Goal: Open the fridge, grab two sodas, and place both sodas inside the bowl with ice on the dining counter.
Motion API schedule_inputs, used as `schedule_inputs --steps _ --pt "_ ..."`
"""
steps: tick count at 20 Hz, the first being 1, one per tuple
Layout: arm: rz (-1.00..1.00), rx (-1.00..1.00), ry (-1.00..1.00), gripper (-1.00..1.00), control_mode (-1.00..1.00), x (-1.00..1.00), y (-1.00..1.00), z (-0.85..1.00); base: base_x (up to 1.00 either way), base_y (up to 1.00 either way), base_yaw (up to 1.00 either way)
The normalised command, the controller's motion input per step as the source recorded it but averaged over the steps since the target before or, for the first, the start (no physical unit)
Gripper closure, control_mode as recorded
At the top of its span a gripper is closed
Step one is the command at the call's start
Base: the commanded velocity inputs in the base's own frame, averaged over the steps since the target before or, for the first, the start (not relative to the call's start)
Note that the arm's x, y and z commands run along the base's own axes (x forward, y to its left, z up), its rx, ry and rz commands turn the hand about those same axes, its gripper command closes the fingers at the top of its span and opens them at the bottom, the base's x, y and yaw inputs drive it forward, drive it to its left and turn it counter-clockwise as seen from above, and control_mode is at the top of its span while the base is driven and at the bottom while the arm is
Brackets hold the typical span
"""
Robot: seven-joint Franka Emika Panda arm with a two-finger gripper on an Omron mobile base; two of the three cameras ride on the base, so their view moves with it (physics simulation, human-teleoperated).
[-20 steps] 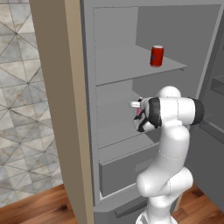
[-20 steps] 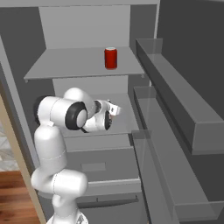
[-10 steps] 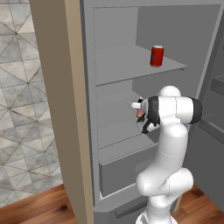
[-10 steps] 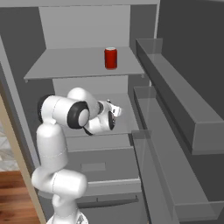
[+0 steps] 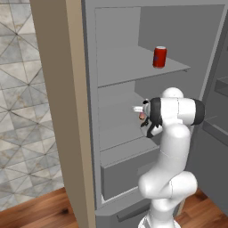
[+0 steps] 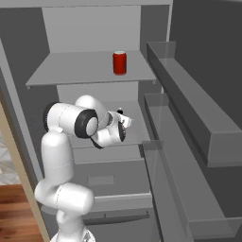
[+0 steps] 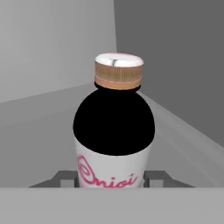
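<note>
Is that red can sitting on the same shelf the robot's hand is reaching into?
No, the red can stands upright on the shelf above, while the gripper reaches in at the lower shelf of the fridge.

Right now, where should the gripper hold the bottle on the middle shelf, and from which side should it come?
Grip the bottle on its straight lower body, under the rounded dark shoulder. It stands upright, so come level from the open front of the fridge, one finger on each side. The narrow cap would probably offer less hold.

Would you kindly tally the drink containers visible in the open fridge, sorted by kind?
Red can: 1, on the upper shelf.
Bottle: 1, upright on the middle shelf between the gripper fingers.
Total: 2
</note>
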Motion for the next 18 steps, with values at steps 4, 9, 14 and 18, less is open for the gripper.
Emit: schedule_inputs --steps 4,9,14,18 --pt "0.01 0.00 0.00 1.00 -1.00 0.00 0.00 -0.01 0.00 0.00 0.00" --pt "0.00 0.00 0.00 1.00 -1.00 -0.01 0.00 0.00 0.00 0.00 0.00" --pt "0.00 0.00 0.00 1.00 -1.00 -0.06 0.00 0.00 0.00 0.00 0.00" --pt "0.00 0.00 0.00 1.00 -1.00 -0.04 0.00 -0.06 0.00 0.00 0.00"
